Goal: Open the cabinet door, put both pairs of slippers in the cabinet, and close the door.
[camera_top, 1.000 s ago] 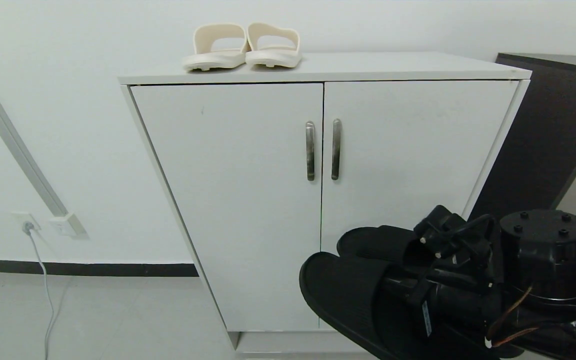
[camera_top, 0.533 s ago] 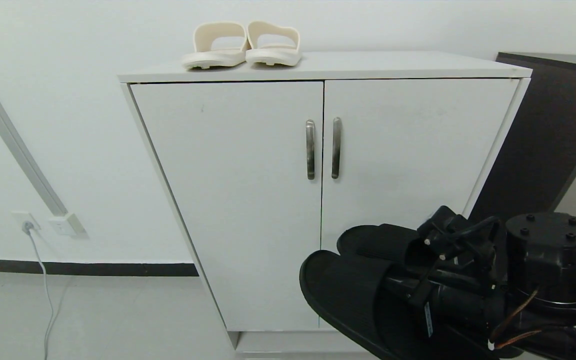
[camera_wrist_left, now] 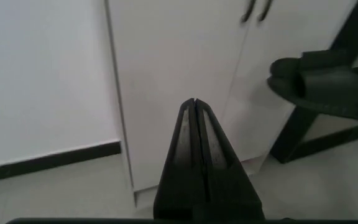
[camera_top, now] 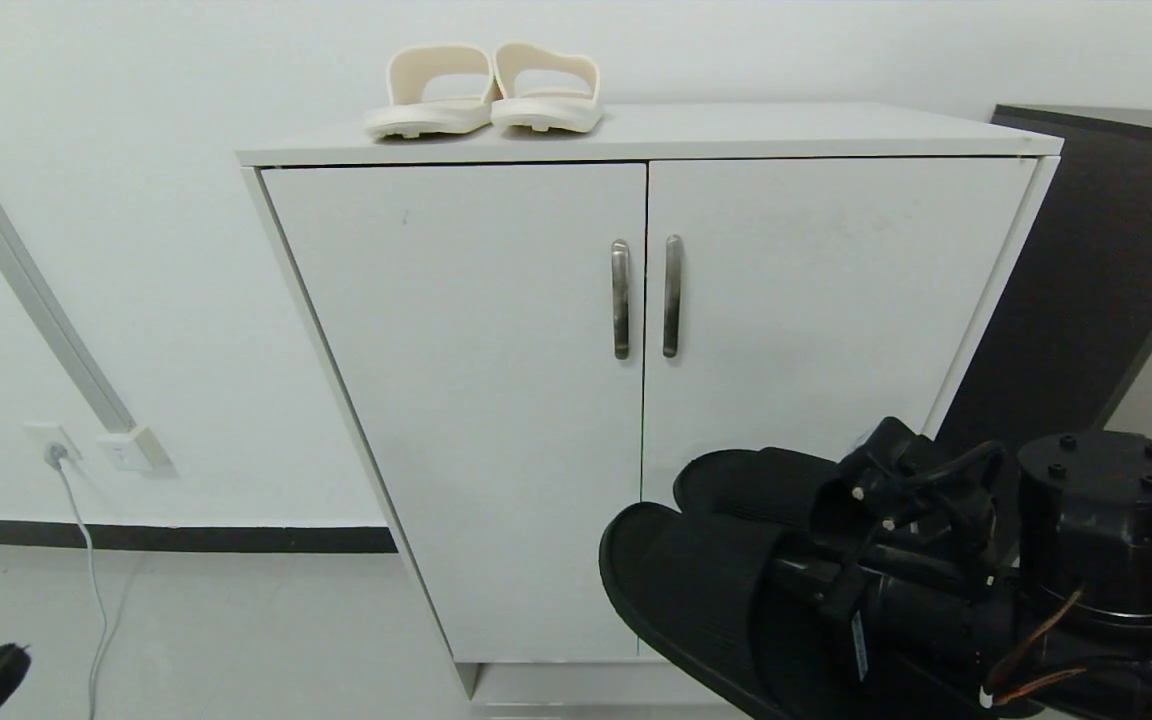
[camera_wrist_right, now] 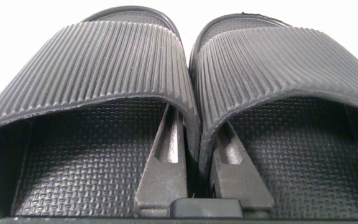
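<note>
A white two-door cabinet (camera_top: 996,300) stands on the floor against a white wall, with its left door (camera_top: 476,400) and right door (camera_top: 816,300) both shut. Two upright metal bar handles (camera_top: 620,300) sit side by side at the centre seam. A pair of cream open-toe plastic slippers (camera_top: 486,90) rests on the cabinet top near its front edge, toward the left corner.

The right gripper (camera_wrist_right: 197,158) hangs low in front of the right door. It holds a pair of black ribbed rubber slippers (camera_top: 706,580) side by side, toes toward the cabinet. One of its jaws sits inside each slipper, pinching the adjoining inner walls together.

The left gripper (camera_wrist_left: 194,124) is well above the floor, off the cabinet's left front corner, with its jaws pressed together on nothing.

A wall socket with a grey cable (camera_top: 54,447) sits to the left, and a dark panel (camera_top: 1106,260) leans to the right.
</note>
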Tool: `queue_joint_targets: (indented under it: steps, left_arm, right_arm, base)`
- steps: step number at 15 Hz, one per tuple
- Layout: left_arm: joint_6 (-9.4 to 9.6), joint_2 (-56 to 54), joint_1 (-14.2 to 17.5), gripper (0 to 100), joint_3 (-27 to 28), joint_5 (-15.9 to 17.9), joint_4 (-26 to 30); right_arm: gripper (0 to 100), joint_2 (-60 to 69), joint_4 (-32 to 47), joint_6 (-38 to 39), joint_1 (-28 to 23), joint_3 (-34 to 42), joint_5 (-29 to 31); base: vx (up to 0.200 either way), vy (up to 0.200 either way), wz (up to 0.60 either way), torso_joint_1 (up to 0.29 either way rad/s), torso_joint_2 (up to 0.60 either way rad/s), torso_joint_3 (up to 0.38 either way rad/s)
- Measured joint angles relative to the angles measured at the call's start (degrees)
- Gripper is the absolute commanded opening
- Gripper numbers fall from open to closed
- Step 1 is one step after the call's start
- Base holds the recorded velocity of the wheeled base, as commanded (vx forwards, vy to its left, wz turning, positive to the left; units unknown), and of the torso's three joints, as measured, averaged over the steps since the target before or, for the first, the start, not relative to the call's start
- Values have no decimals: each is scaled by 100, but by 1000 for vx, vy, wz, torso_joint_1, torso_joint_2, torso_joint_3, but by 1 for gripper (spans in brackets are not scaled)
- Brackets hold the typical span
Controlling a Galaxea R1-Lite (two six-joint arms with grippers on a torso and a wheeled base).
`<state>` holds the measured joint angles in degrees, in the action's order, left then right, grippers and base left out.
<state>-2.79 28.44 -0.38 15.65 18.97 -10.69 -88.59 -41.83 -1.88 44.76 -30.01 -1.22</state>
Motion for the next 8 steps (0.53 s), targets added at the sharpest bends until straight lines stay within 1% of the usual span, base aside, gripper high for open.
queue_joint_targets:
  steps: [2,4,6,8]
  left_arm:
    - [1,640,-44,0,94,399,-521]
    - [1,1252,-210,0,280,634,-822]
    - [-7,1882,-579,0,619,697,-1006]
    - [-11,2487,-1003,0,1009,686,-1189]
  right_arm:
    - [0,0,0,-4,0,4,0]
    - [0,0,1,-4,0,4,-4]
    - [0,0,-2,-4,11,4,-28]
    - [0,0,-16,-9,11,4,-34]
  base:
    - [0,0,0,0,0,0]
    - [0,0,0,0,0,0]
    - [0,0,0,0,0,0]
    - [0,0,0,0,0,0]
